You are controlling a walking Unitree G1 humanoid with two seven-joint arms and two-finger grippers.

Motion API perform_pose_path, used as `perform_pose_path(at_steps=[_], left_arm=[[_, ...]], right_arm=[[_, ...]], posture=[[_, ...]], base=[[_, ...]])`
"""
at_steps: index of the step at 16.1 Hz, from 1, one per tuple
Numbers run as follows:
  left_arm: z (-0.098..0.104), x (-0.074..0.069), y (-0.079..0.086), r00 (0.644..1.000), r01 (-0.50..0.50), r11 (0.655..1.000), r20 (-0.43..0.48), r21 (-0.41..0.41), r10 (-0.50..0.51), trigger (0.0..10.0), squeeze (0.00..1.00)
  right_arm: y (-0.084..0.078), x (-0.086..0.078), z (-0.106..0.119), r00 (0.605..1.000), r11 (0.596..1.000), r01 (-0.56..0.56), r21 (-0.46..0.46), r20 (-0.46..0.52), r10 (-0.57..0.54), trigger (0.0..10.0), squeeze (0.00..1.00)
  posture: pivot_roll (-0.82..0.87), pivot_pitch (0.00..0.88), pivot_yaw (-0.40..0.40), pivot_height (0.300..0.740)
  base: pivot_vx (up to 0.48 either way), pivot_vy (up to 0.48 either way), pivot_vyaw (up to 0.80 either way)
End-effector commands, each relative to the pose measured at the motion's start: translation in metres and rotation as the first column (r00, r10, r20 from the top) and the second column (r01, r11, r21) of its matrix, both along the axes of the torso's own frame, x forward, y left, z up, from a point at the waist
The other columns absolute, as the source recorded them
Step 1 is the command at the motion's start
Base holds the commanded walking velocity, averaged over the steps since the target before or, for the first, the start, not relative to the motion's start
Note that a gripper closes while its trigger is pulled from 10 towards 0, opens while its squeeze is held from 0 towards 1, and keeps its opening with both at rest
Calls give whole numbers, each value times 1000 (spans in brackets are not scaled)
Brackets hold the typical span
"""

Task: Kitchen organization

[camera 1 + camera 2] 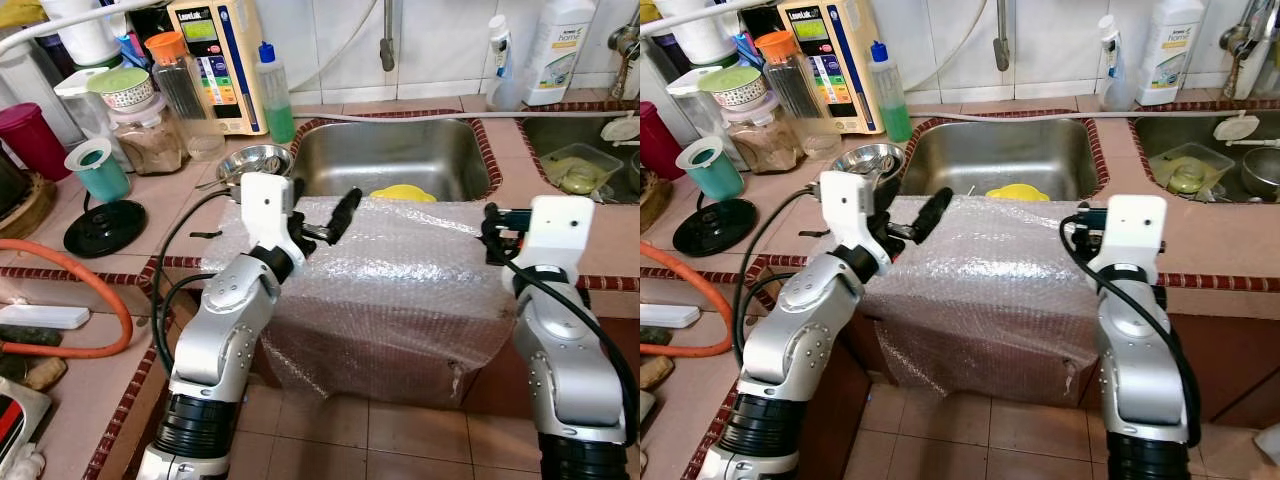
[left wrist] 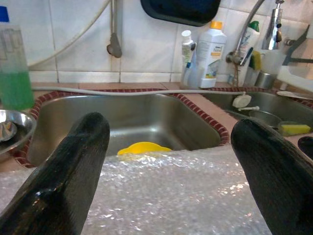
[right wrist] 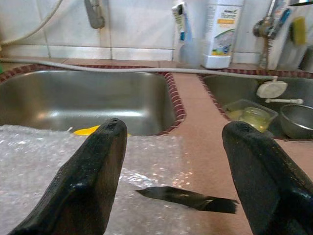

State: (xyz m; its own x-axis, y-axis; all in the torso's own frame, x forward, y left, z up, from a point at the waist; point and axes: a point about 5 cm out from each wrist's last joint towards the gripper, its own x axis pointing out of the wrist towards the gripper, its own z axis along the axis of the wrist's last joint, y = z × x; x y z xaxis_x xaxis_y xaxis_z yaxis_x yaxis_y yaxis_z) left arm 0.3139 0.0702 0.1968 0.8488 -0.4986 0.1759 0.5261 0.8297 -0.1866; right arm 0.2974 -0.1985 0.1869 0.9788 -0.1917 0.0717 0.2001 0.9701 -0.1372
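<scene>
Here the bubble wrap (image 1: 385, 285) lies directly under and ahead of both sets of fingers, draped over the front edge of the tabletop (image 1: 180, 205) and hanging down toward the floor, its far edge reaching the near rim of the sink (image 1: 400, 155). The left gripper (image 1: 325, 222) hovers over the sheet's left end with its fingers (image 2: 63, 176) spread apart and holding nothing; the right gripper (image 3: 171, 181) hovers at the sheet's right end, fingers likewise parted and empty, the wrap under its left finger and bare tabletop under its right one. The sheet's long axis runs side to side, from one gripper across to the other, so each arm is nearest its own end, and a two-armed lift or fold looks the likely move. Just ahead of the right fingers a dark strip (image 3: 188, 198), perhaps tape, lies at the wrap's edge; what it is cannot be made out. Beyond the sheet, a yellow thing (image 1: 403, 193) in the sink is half hidden by the wrap's far edge, so its shape is unclear. What the wrap covers below the tabletop edge is hidden too. Past the left fingers stand a steel bowl (image 1: 255, 160) and a green bottle (image 1: 274, 95); far beyond the right fingers is a white bottle (image 1: 556, 50).
</scene>
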Motion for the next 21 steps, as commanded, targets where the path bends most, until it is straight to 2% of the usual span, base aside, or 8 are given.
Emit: perform_pose_path(at_steps=[1, 3, 7, 16, 21], left_arm=[[1, 2, 2, 999, -31, 999, 17, 30, 30, 10000, 0], [2, 1, 0, 1000, 10, 1000, 2, -21, -9, 10000, 0], [2, -1, -3, 999, 32, 999, 11, -42, -31, 10000, 0], [-1, -4, -7, 998, 62, 997, 7, -46, -61, 10000, 0], [-3, -7, -9, 997, 83, 995, 3, -59, -83, 10000, 0]], right_arm=[[3, 1, 5, 1000, 1000, -14, -1, 18, 14, 10000, 0], [2, 3, 8, 999, 1000, -16, -7, 27, 16, 10000, 0], [2, 5, 9, 999, 1000, -19, -8, 30, 19, 10000, 0], [2, 5, 7, 999, 1000, -24, -5, 26, 24, 10000, 0], [6, 4, 4, 999, 999, -48, -8, 18, 48, 10000, 0]], posture=[[-57, 0, 124, 740], [-61, 0, 119, 740], [-58, 0, 113, 740], [-61, 0, 114, 740], [-61, 0, 115, 740]], base=[[0, 0, -788], [0, 0, -788], [0, 0, -788], [0, 0, -780], [0, 0, 0]])
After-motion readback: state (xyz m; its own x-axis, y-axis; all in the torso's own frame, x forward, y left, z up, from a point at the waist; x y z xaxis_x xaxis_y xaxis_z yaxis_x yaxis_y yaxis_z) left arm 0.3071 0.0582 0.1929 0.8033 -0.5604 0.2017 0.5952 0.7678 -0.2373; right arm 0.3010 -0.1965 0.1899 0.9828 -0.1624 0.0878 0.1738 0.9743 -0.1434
